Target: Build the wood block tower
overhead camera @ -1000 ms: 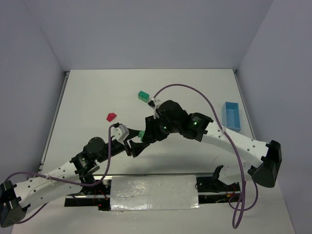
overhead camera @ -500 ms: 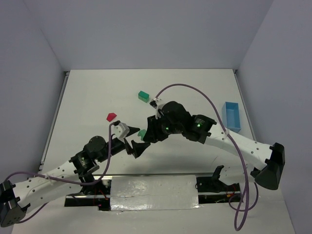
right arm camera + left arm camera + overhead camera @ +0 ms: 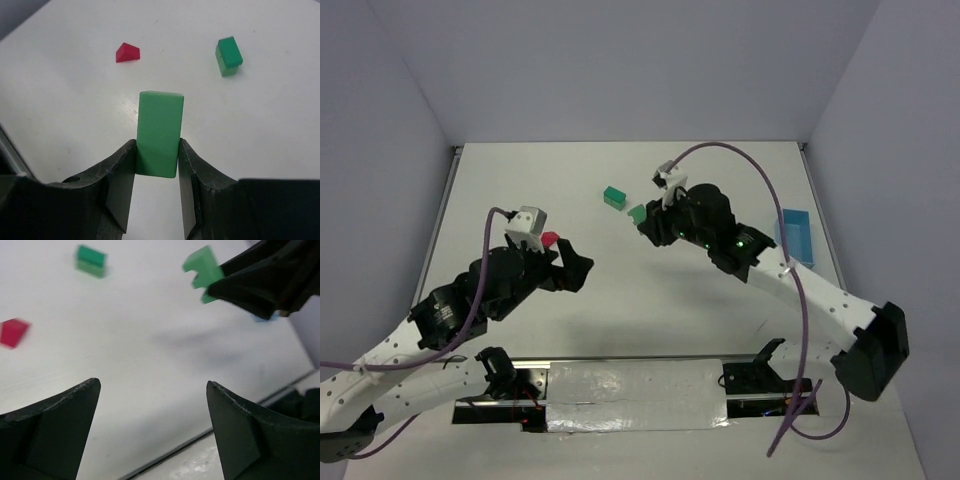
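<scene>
In the lower left of the overhead view, the left gripper (image 3: 572,270) hangs over the white table (image 3: 720,300) with its jaws spread wide and nothing between them. Just beyond it, touching the edge of the arm's outline in that view, lies the red roof-shaped wedge (image 3: 550,239), flat on the surface left of centre. Up and to the right, near the middle of the frame, the right gripper (image 3: 646,221) is clamped on a green block (image 3: 637,213). Its wrist camera shows the two fingers pinching the block's lower sides, with the long face pointing away and the block held clear of the table. A second green block (image 3: 614,196) rests on the table a little farther back and to the left, near the held one but apart from it. A light blue tray (image 3: 794,237) lies along the right edge, well apart from the blocks.
</scene>
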`<state>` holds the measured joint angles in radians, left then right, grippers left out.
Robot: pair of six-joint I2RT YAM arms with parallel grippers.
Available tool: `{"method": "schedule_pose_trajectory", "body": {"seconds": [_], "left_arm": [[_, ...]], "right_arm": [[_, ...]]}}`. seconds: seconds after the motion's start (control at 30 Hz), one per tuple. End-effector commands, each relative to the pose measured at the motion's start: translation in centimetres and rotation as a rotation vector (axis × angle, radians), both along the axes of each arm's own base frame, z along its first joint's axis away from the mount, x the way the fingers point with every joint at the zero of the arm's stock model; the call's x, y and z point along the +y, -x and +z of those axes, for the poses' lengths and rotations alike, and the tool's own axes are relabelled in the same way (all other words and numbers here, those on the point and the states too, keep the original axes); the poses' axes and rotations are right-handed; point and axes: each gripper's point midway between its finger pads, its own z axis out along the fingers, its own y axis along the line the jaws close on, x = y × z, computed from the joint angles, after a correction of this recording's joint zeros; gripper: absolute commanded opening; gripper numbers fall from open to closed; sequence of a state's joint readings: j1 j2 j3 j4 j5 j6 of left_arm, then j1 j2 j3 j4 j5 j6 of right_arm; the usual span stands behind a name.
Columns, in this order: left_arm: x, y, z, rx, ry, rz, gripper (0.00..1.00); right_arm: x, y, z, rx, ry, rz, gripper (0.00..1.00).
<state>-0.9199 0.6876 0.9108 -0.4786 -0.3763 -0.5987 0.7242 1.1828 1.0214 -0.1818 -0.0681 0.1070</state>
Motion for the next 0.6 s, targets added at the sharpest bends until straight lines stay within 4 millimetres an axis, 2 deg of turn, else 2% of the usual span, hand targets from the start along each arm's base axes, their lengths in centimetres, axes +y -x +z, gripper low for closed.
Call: {"method": "schedule_pose_trajectory", "body": {"seconds": [0.0, 0.03, 0.07, 0.1, 0.17, 0.2, 0.27, 0.3, 0.43, 0.57], "left_arm": [[6.5, -0.1, -3.8, 0.134, -0.231, 0.281, 1.0], [7.1, -0.4, -4.2, 0.128, -0.281, 0.305, 1.0], [7.3, -0.6, -4.4, 0.123, -0.32, 0.303, 1.0], [7.5, -0.7, -4.6, 0.125, -0.346, 0.315, 1.0], [9.2, -1.2, -4.8, 0.124, -0.413, 0.41, 0.99], [9.7, -1.5, -4.9, 0.119, -0.438, 0.441, 1.0], [10.9, -2.0, -4.9, 0.099, -0.485, 0.5, 1.0], [11.7, -2.4, -5.1, 0.109, -0.506, 0.546, 1.0], [15.8, -3.7, -6.8, 0.215, -0.508, 0.761, 1.0], [18.9, -4.5, -6.9, 0.262, -0.448, 0.872, 1.0]], "right_arm": [[2.3, -5.2, 1.3, -0.226, 0.078, 0.126, 0.0], [3.0, -6.7, 2.6, -0.258, 0.073, 0.155, 0.01], [2.6, -8.5, 2.5, -0.25, 0.085, 0.148, 0.04], [4.0, -10.5, 1.4, -0.2, 0.109, 0.186, 0.05], [4.3, -13.1, 0.3, -0.153, 0.151, 0.196, 0.05], [4.6, -15.4, -0.8, -0.11, 0.174, 0.192, 0.05], [4.9, -17.3, -1.8, -0.098, 0.19, 0.187, 0.05], [5.1, -19.0, -2.5, -0.096, 0.196, 0.183, 0.05], [6.4, -22.8, -4.6, -0.059, 0.247, 0.217, 0.05], [7.1, -24.5, -6.3, -0.043, 0.284, 0.235, 0.05]]}}
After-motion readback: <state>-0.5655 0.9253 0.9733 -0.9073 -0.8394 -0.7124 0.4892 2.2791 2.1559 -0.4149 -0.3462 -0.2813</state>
